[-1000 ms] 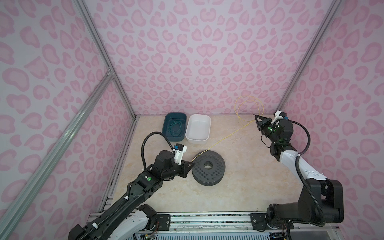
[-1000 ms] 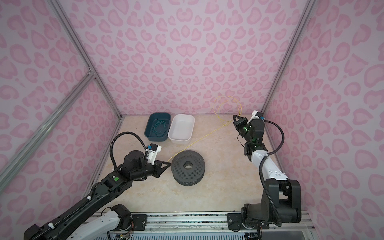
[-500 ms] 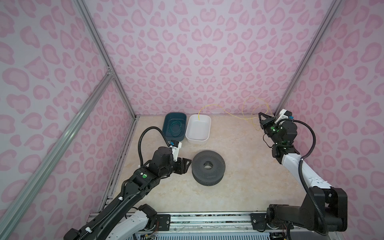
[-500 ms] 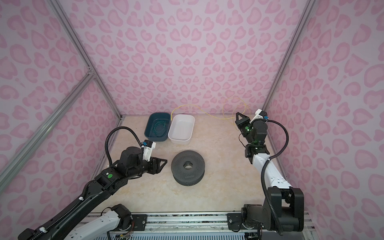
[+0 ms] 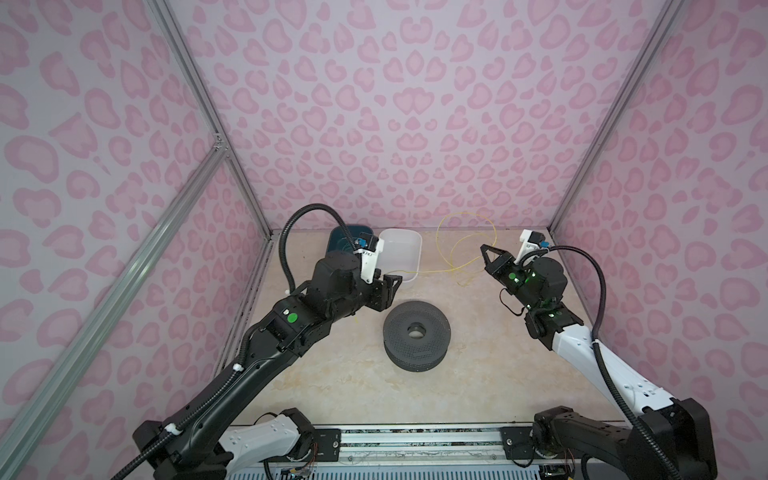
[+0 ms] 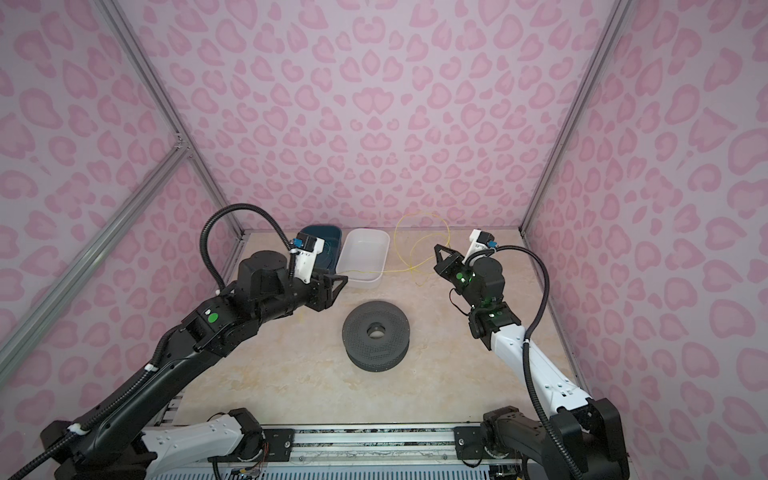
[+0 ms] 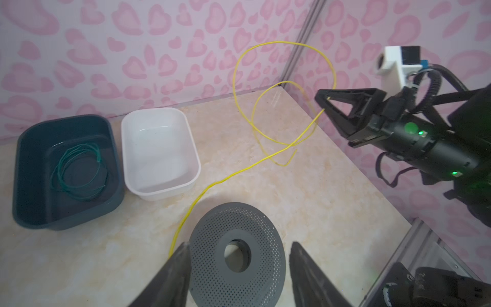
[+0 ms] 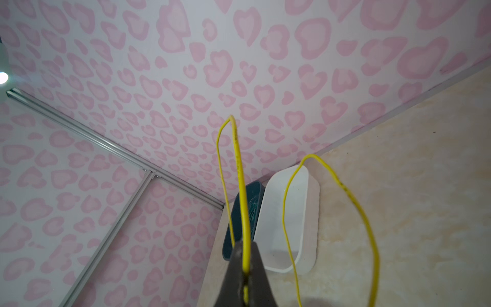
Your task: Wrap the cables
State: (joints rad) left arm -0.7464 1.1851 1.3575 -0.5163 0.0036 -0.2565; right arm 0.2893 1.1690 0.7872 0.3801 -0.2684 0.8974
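No text, label, brand or number reads anywhere. Yellow cable (image 8: 240, 170): faint dark marks along its sheath in the right wrist view, too blurred to make out.
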